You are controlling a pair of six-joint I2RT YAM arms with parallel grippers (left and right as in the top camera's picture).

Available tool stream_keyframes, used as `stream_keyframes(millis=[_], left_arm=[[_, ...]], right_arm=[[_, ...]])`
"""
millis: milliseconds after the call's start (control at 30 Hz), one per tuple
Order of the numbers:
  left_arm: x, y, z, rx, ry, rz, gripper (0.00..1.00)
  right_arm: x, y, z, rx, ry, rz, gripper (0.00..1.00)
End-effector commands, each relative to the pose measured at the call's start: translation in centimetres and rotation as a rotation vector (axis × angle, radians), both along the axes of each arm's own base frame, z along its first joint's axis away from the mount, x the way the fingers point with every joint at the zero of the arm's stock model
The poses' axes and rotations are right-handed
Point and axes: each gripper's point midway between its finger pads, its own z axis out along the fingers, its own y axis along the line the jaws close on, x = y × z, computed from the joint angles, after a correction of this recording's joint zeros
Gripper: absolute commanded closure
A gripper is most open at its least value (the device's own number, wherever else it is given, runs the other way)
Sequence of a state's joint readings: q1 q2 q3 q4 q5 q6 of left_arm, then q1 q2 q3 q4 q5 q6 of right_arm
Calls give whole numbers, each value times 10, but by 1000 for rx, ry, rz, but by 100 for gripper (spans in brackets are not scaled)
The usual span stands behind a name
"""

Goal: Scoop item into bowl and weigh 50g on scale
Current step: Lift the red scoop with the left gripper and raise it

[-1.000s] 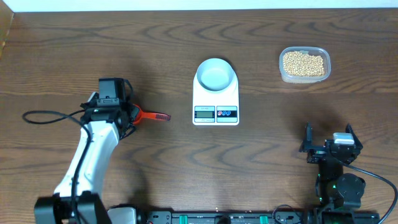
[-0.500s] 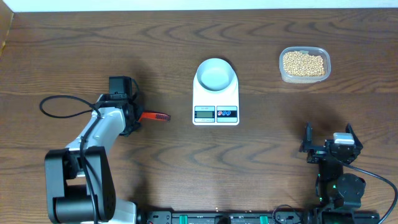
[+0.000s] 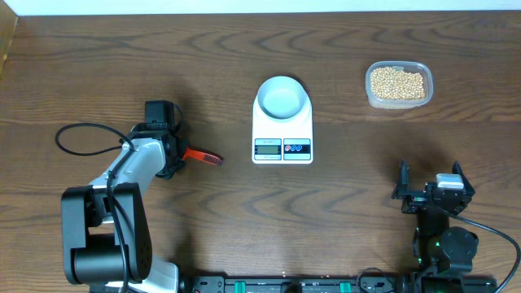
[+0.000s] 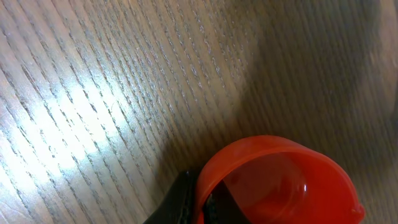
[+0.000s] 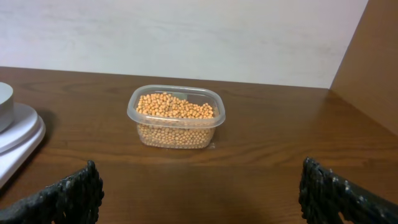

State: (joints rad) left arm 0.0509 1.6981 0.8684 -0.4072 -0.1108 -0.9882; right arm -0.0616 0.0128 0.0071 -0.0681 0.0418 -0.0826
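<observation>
Left gripper [image 3: 173,152]: jaws fully closed on the red scoop [image 3: 202,156], low over the table [image 3: 342,212], left of the scale [image 3: 282,138] and apart from it. Overhead, the scoop projects from the jaws to the right, towards the scale. In the left wrist view, the scoop's cup [image 4: 280,186] sits against one dark finger [image 4: 177,202] just above the wood.

Right gripper [image 3: 430,172]: jaws wide open, holding nothing, near the front right edge of the table.

Bowl [image 3: 282,98]: upright on the scale's far half. The display and buttons face the robot.

Beans [image 3: 397,83]: in the clear tub [image 3: 398,105], far right of the table, well apart from the scale and ahead of the right gripper.
</observation>
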Motion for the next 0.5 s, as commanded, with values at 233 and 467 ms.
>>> stream_keyframes(millis=[233, 467], left_arm=[[20, -10, 5, -43, -61, -102, 93], [28, -8, 16, -27, -110, -102, 93]], right_arm=[[0, -2, -1, 14, 1, -12, 1], [0, -2, -1, 14, 1, -12, 1]])
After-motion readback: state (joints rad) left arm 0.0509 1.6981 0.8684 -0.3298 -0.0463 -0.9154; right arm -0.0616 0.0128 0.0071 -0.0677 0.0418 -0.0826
